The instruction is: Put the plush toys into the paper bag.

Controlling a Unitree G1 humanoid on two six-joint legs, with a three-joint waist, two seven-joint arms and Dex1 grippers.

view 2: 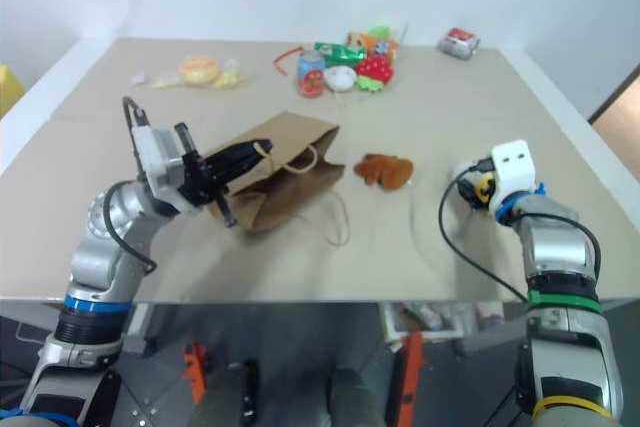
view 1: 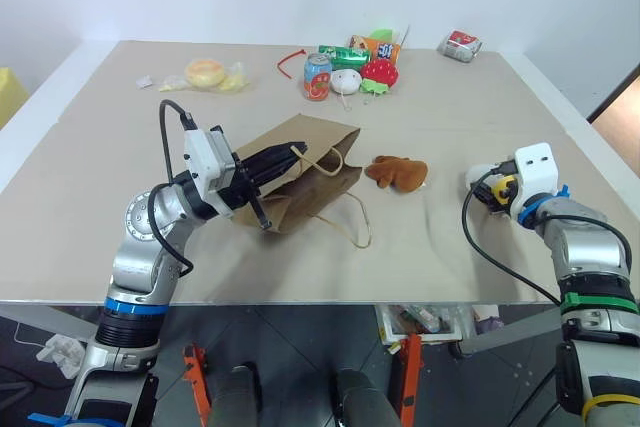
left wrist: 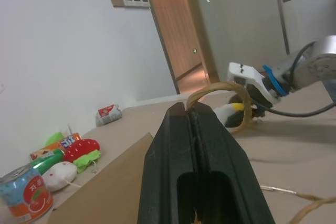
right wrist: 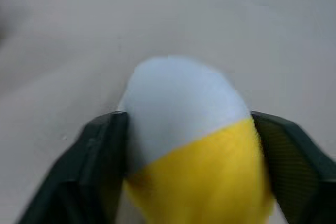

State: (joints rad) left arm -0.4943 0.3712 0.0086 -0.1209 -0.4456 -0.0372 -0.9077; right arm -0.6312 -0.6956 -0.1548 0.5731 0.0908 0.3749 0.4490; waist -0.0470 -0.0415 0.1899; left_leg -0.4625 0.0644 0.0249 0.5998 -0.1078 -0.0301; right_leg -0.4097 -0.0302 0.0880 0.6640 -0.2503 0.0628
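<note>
- Left eye view: the paper bag [view 1: 300, 175] lies on its side on the table [view 1: 90, 147], mouth turned toward the robot's right. The left gripper [view 1: 288, 158] is clamped tight on one of its cord handles, lifting the upper lip. The brown furry toy [view 1: 397, 171] lies just beyond the mouth, between the bag and the right gripper [view 1: 487, 193], which sits at the table's right side around the egg toy [view 1: 483, 180]. The right arm is clearly the nearer one to both toys; the bag lies to its left, with the brown toy in the path between.
- Right eye view: a can [view 2: 310, 74], a white round plush [view 2: 340, 78], a strawberry plush [view 2: 375, 70] and snack packets [view 2: 343, 52] cluster at the far edge, well apart from the work.
- Left wrist view: the closed fingers pinch the tan handle loop [left wrist: 218, 94]; the egg toy shows beyond it, through the loop.
- Right wrist view: the egg's long axis runs along the fingers, white end outward, yellow end toward the wrist. The fingers [right wrist: 100, 156] flank it at moderate width, touching its sides; I judge the grip forming, not yet firm.
</note>
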